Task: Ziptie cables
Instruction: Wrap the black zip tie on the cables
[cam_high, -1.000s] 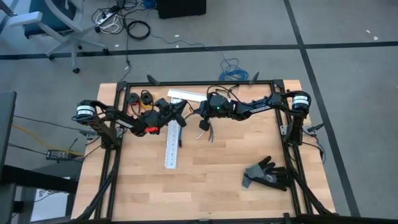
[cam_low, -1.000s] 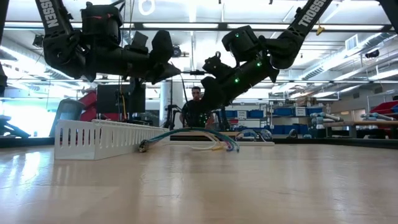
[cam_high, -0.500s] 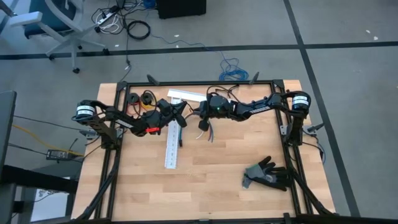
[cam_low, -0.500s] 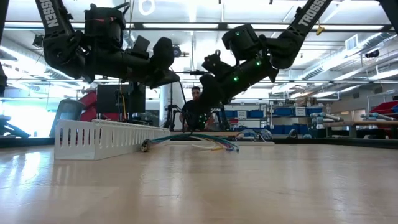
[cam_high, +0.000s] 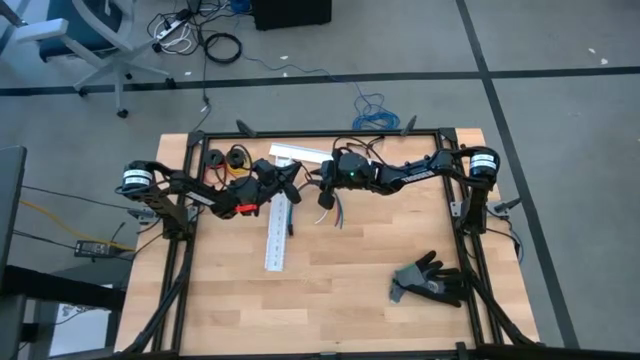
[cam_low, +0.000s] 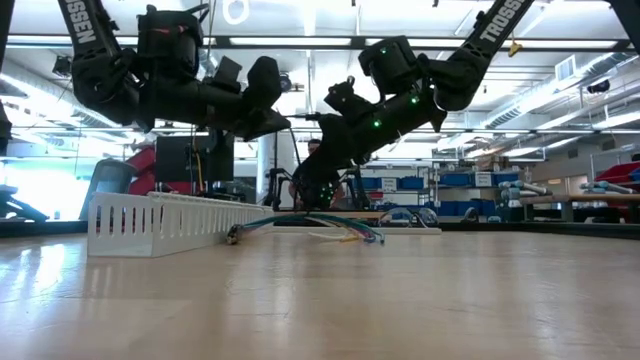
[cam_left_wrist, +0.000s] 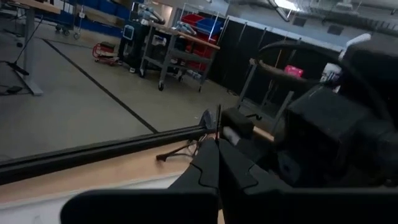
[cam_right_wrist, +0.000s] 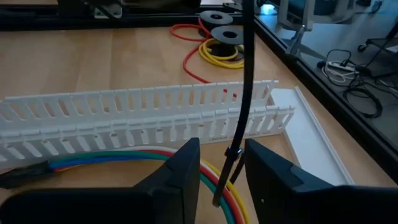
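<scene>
Left gripper (cam_high: 291, 178): raised above the worktop (cam_high: 340, 290) near the far edge, over the far end of the white slotted duct (cam_high: 277, 232); fingers fully closed, pinching one end of the ziptie (cam_right_wrist: 244, 81).

Right gripper (cam_high: 322, 187): raised just beside the left gripper, facing it; fingers (cam_right_wrist: 180, 177) parted by a narrow gap. Ziptie running down between them in the right wrist view, its small head level with the fingertips; contact with either finger cannot be told.

Cables (cam_right_wrist: 134, 157): lying flat on the worktop just beside the slotted duct and below both grippers; blue, green, red and yellow strands side by side, one end capped in black. In the low view, bundle (cam_low: 318, 222) resting on the wood under the right gripper.

Black glove (cam_high: 430, 279): on the worktop near the right edge, well apart. Wire spools (cam_high: 225, 156): at the far left corner.
</scene>
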